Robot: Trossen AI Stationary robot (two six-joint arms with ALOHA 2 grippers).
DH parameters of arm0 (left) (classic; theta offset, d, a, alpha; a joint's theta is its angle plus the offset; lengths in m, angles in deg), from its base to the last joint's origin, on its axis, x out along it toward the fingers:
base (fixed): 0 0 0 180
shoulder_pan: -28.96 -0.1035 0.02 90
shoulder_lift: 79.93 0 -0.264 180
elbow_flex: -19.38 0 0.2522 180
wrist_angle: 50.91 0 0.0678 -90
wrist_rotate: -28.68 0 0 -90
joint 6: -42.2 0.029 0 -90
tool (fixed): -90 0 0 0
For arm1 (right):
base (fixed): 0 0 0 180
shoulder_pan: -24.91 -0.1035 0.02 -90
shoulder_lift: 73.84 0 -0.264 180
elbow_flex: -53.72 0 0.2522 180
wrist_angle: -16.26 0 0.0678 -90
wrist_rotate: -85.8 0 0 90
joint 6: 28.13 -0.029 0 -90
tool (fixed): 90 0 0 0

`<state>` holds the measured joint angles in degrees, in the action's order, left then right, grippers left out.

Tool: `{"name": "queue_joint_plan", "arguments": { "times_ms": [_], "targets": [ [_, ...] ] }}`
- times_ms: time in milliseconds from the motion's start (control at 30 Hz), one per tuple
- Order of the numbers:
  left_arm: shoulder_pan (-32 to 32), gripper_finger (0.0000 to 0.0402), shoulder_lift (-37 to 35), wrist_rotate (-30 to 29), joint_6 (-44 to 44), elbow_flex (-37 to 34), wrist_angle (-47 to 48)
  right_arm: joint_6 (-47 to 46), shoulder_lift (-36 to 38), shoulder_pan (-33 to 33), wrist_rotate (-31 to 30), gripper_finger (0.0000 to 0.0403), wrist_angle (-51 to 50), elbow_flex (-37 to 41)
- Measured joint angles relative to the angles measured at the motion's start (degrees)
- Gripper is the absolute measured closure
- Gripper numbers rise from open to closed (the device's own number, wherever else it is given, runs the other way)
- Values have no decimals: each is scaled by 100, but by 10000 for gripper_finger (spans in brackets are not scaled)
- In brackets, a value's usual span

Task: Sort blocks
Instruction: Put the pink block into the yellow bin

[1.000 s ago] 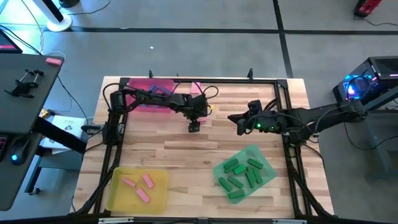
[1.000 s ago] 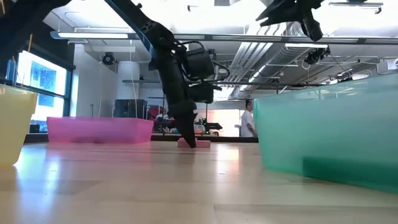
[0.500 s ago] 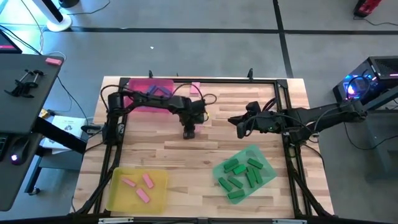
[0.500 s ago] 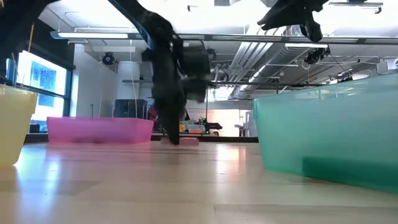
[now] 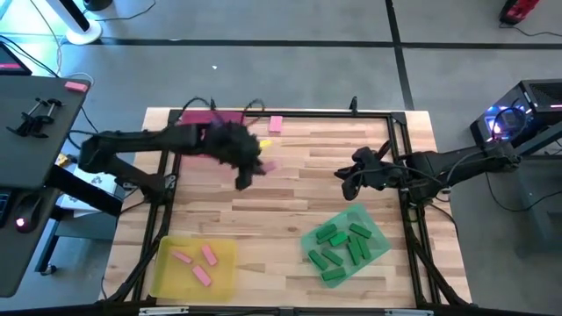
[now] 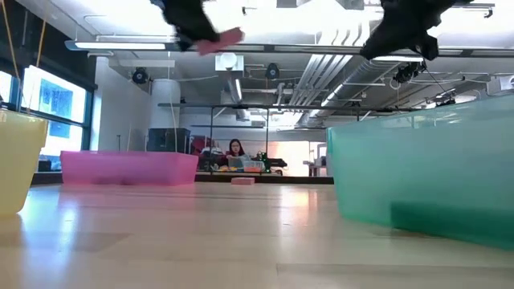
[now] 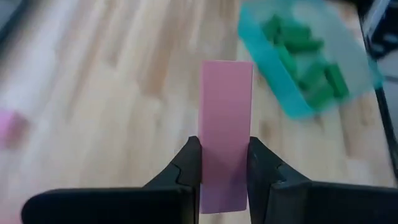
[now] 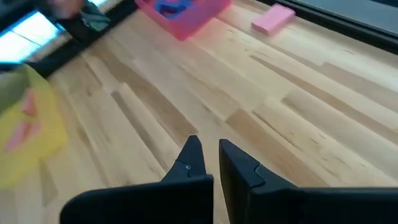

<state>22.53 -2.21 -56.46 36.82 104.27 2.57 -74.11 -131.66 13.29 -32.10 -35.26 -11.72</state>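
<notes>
The left gripper pinches a pink block between its jaws, lifted above the counter. This looks like the carrying step; next it needs the yellow tray holding pink blocks. The right gripper waits, jaws pressed together.

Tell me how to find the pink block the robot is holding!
Start at the pink tray at the table's far edge. The left arm reaches out just in front of it, and the pink block sits pinched in the left gripper, lifted off the table. The other loose pink block lies flat on the wood by the far edge.
</notes>
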Motion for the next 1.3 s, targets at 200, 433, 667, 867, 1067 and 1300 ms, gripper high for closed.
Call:
{"name": "queue_joint_plan", "arguments": {
  "times_ms": [200, 433, 667, 867, 1067, 1300],
  "targets": [
    [1490, 356, -452, -174, -1858, -611, 911, 76, 12, -2, -19, 403, -273, 0],
    [3581, 356, -282, -353, -4198, -1064, 471, 401, 10, -2, -31, 403, -298, 0],
    [4430, 356, 238, -160, -5484, -1279, 552, 398, 10, -2, -30, 403, -319, 0],
    [4424, 263, 516, 771, -6013, -1440, 588, 402, 8, -2, -30, 403, -342, 0],
    [4047, 166, 495, 1507, -5822, -1441, 464, 402, 8, -2, -28, 403, -360, 0],
    [2415, 141, 360, 1341, -4477, -936, 68, 551, 8, -2, 14, 403, -360, 0]
  ]
}}
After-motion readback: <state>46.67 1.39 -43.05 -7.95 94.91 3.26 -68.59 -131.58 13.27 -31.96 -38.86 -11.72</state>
